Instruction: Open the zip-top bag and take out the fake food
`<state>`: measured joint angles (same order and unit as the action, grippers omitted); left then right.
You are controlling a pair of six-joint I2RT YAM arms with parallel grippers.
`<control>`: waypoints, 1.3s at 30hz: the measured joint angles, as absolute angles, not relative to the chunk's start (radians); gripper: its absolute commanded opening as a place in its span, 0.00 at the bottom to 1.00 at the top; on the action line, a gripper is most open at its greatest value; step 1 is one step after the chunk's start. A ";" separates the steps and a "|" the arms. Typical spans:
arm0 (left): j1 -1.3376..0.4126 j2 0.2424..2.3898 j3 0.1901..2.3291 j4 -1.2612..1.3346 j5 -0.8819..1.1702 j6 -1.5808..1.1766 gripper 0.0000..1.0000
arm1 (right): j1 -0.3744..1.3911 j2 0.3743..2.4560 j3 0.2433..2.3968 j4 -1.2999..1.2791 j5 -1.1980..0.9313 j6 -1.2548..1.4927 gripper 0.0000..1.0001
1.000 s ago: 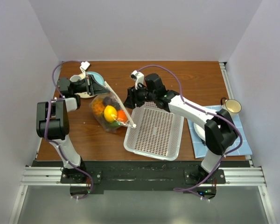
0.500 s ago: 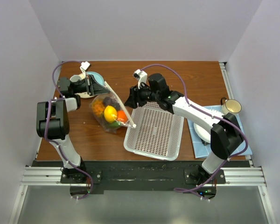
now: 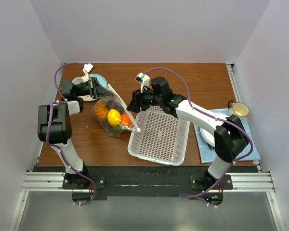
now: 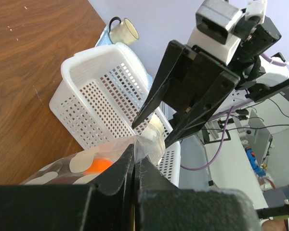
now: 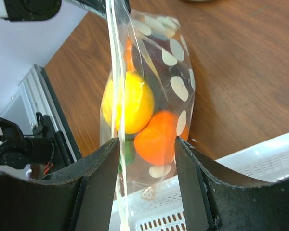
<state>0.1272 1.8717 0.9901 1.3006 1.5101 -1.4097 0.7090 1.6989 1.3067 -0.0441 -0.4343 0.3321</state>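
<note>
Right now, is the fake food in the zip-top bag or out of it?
In. The lemon and orange show through the dotted plastic of the zip-top bag.

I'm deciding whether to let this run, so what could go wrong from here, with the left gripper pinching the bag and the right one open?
One: the right gripper, open, straddles the whole top strip of the zip-top bag; closing there may pinch both layers, so pulling would not part the zip.
Two: the left gripper is shut on only a thin bit of the bag's edge; the weight of the fake food might tug it free.
</note>
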 measured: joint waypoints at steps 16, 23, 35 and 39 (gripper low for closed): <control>0.111 1.872 0.991 1.303 1.508 -1.418 1.00 | 0.742 1.777 1.363 -0.047 -0.440 0.337 0.17; 0.094 1.865 1.044 1.300 1.508 -1.466 1.00 | 0.785 1.861 1.451 -0.084 -0.422 0.322 0.00; 0.161 1.715 1.081 1.301 1.503 -1.553 1.00 | 0.792 1.872 1.695 -0.281 -0.040 0.286 0.00; 0.233 1.668 1.106 1.306 1.510 -1.554 1.00 | 0.811 1.898 1.781 -0.329 0.098 0.297 0.00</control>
